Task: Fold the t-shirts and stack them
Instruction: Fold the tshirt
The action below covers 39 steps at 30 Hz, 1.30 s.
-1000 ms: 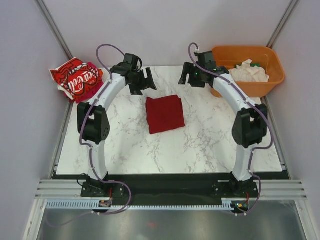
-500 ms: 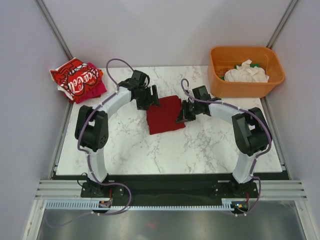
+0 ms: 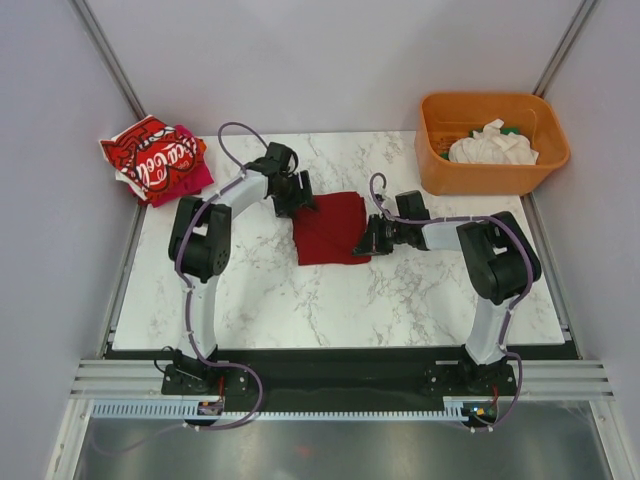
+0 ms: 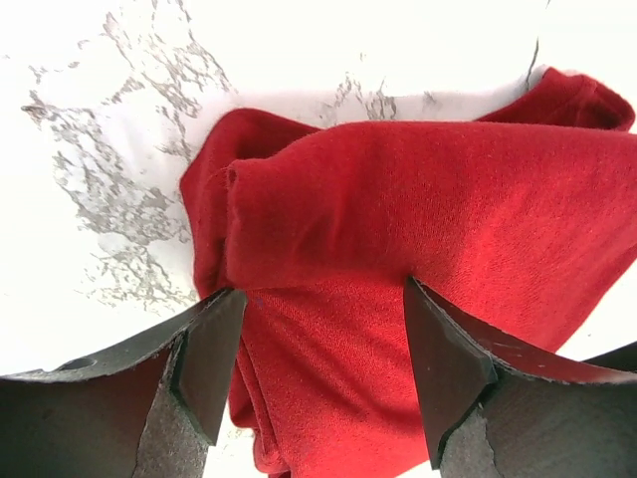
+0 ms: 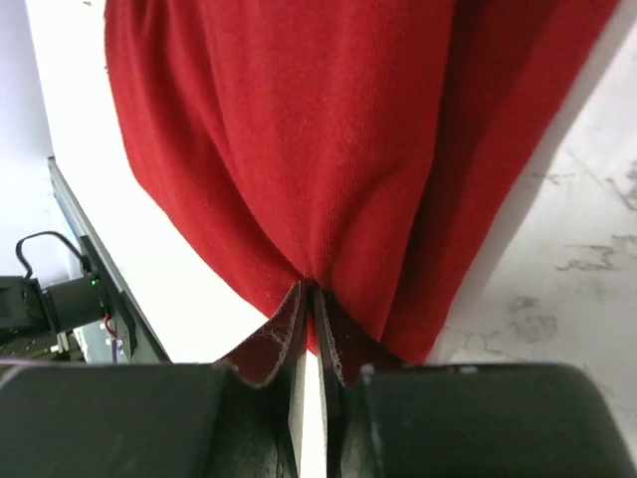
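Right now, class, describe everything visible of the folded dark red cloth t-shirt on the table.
The dark red cloth t-shirt is a soft knit, folded into a rough rectangle, lying flat on the white marble table. The right gripper pinches a fold at its right edge; the left gripper stands open over its far left corner.

Soft, even light is falling from overhead, leaving the marble counter (image 3: pixel 400 290) bright in the top view without hard glare. Beyond the left tool (image 4: pixel 323 289) the counter is washing out to near white, its veining fading. Ahead and right of the right tool (image 5: pixel 311 289) the dark red t-shirt (image 5: pixel 299 129) is casting a soft-edged shadow. That tool's body, nearest the lens, is blurring into a dark band.
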Available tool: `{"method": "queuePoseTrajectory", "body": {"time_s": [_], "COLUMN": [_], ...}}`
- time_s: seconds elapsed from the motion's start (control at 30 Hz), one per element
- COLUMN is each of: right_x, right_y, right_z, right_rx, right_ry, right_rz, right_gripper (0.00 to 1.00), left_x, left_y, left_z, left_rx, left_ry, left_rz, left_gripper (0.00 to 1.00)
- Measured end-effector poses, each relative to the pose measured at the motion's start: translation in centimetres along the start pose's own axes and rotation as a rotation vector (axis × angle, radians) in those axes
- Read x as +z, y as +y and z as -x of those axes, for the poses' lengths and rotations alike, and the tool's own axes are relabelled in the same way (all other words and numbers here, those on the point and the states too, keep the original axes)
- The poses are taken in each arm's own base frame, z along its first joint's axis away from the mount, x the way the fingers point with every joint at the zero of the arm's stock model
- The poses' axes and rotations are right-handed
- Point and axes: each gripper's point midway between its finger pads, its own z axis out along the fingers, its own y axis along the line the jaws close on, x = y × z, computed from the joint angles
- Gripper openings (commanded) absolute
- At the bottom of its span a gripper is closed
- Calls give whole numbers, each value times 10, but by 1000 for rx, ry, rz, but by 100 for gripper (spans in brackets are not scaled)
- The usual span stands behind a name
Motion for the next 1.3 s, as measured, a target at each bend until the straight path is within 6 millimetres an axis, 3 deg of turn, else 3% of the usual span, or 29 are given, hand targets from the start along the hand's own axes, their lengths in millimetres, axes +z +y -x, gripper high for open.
{"method": "queuePoseTrajectory", "body": {"time_s": [0.23, 0.43, 0.53, 0.6, 0.7, 0.77, 0.83, 0.9, 0.93, 1.03, 1.1, 1.2, 1.3], "right_x": [-2, -29, -41, -47, -51, -46, -34, -18, -11, 8, 17, 26, 23], "right_y": [4, 14, 34, 53, 76, 85, 84, 73, 64, 30, 6, -25, -31], "right_z": [-1, -1, 23, 48, 84, 110, 128, 139, 140, 135, 130, 123, 128], "right_rx": [-25, -34, -68, -103, -149, -166, -166, -146, -128, -64, -18, 39, 55], "right_ry": [-38, -29, -54, -94, -149, -173, -180, -171, -161, -119, -92, -63, -64], "right_rz": [39, -75, -75, -57, -28, -8, 0, -8, -16, -55, -87, -119, -95], "right_gripper": [23, 31, 31, 30, 27, 26, 25, 24, 24, 23, 22, 22, 22], "left_x": [-4, -18, -47, -76, -121, -139, -143, -130, -122, -90, -76, -62, -46], "left_y": [9, 25, 19, 5, -20, -36, -53, -58, -56, -47, -38, -27, -14], "left_z": [11, 29, 40, 48, 45, 31, 6, -27, -43, -103, -132, -148, -148], "left_rx": [-13, -19, -14, 1, 35, 60, 85, 102, 107, 82, 68, 46, 12], "left_ry": [-18, -59, -102, -159, -228, -244, -229, -170, -132, 10, 68, 99, 96], "left_rz": [0, 43, 39, 5, -49, -81, -116, -124, -115, -88, -65, -44, -32], "left_gripper": [78, 84, 82, 81, 79, 74, 74, 74, 67, 66, 66, 65, 65]}}
